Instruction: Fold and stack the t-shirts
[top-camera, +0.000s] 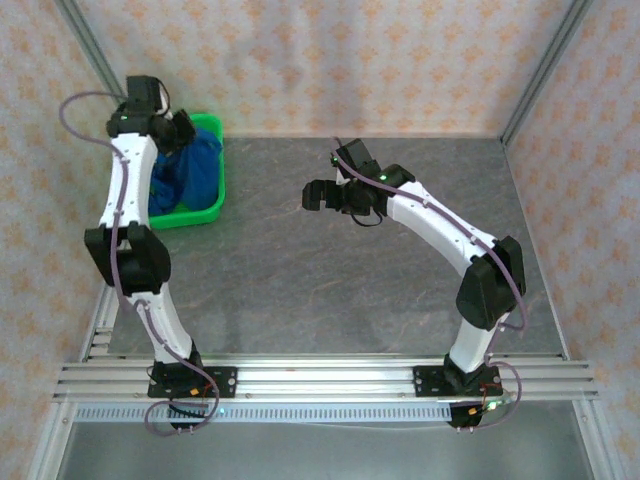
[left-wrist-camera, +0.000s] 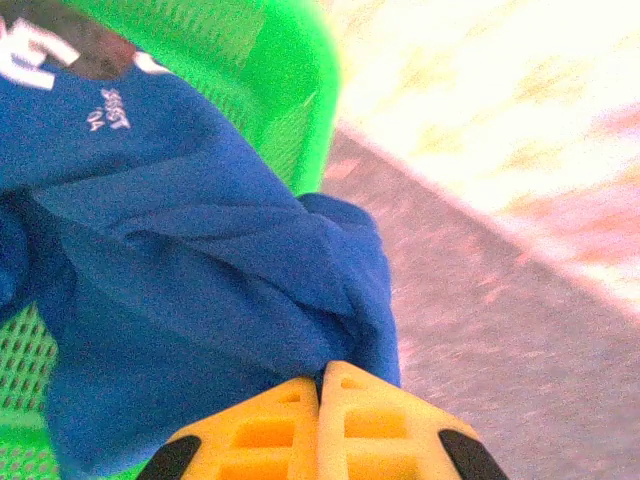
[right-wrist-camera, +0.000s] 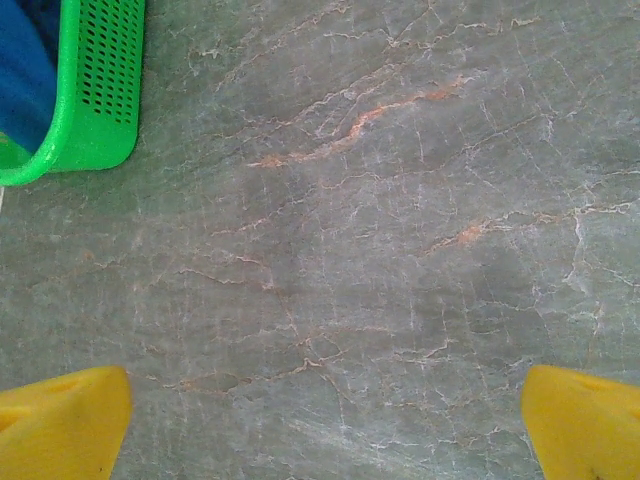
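T-shirt (top-camera: 195, 165) bunched in green basket (top-camera: 208, 208), upper left of top view. Left arm (top-camera: 130, 200) hides much of it. Left wrist view: cloth fold runs into tips of left gripper (left-wrist-camera: 320, 378), fingers pressed together, pinching it. White lettering at upper-left corner cut off by frame edge; small script unreadable. Right gripper (right-wrist-camera: 325, 420) spread wide above table (right-wrist-camera: 400, 250), well apart from basket.

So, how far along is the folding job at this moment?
Nothing is folded or stacked yet. In hand: the left gripper is shut on the blue t-shirt, which is bunched up in the green basket. The right gripper hangs open over the table. To do: lifting it out, spreading, folding.
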